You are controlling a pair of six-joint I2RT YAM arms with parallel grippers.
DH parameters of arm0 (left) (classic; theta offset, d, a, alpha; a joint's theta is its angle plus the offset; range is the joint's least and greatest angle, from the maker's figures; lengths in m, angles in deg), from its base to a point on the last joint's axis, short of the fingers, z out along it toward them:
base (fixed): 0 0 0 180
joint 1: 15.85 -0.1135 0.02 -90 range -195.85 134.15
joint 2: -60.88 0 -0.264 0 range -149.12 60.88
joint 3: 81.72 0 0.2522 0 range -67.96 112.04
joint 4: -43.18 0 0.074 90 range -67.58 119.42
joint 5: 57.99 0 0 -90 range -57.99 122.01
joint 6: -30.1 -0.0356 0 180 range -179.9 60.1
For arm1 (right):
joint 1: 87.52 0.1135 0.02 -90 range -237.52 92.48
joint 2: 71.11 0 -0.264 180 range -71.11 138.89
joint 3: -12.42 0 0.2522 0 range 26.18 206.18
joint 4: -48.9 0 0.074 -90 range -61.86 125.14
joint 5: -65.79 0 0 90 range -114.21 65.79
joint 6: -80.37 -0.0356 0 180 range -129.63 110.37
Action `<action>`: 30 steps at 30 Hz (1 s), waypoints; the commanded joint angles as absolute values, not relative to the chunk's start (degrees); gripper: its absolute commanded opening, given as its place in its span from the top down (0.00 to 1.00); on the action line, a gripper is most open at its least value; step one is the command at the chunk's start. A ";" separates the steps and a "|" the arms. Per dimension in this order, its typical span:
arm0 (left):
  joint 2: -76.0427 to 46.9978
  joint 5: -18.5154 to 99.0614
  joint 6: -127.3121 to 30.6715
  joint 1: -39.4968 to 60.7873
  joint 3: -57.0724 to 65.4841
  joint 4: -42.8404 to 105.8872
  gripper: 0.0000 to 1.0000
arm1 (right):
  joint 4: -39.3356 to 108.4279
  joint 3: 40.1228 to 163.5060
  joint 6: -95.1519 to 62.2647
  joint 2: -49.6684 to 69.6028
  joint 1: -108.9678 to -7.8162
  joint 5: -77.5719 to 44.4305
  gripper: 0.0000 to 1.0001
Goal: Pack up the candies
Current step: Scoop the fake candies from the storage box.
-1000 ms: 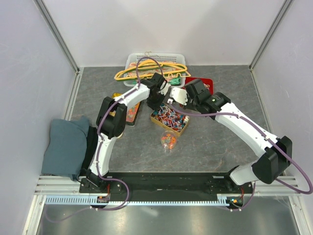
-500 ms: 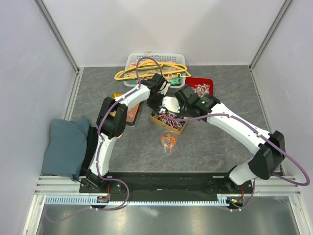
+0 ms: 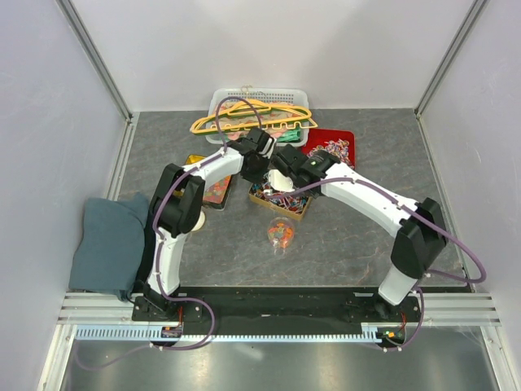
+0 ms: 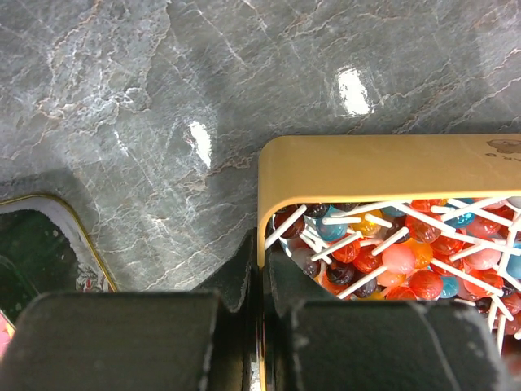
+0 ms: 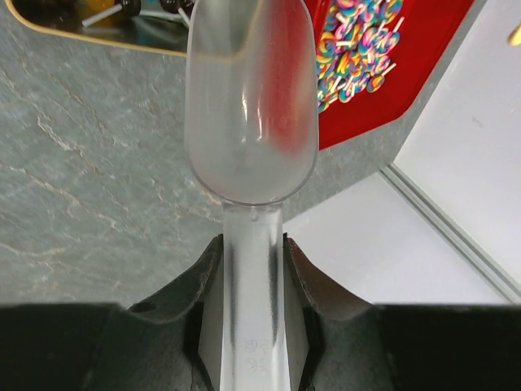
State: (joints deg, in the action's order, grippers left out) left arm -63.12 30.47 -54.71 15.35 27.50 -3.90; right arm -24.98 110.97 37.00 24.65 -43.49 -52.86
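My left jaws were clamped on the wall of the gold tin (image 4: 383, 167), candies (image 4: 391, 252) just inside. My right jaws gripped the clear scoop (image 5: 251, 106) by its handle, bowl ahead over the worktop (image 5: 81, 163).

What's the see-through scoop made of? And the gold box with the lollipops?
The scoop looks like frosted clear plastic: the red tray shows blurrily through it. The gold box is probably thin metal with a satin finish: its wall is thin and its corner smoothly bent.
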 commanded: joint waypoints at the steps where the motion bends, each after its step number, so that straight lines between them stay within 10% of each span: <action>1: -59.97 27.97 -51.47 14.91 25.64 4.11 0.98 | -31.46 116.96 37.83 28.37 -42.78 -58.31 1.00; 30: -55.57 30.87 -50.32 15.00 24.59 5.60 0.98 | -34.22 126.20 42.14 42.79 -40.14 -53.75 1.00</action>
State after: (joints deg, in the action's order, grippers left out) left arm -60.15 29.20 -52.46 15.35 24.37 1.78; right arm -37.48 124.96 41.42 42.33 -39.53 -58.71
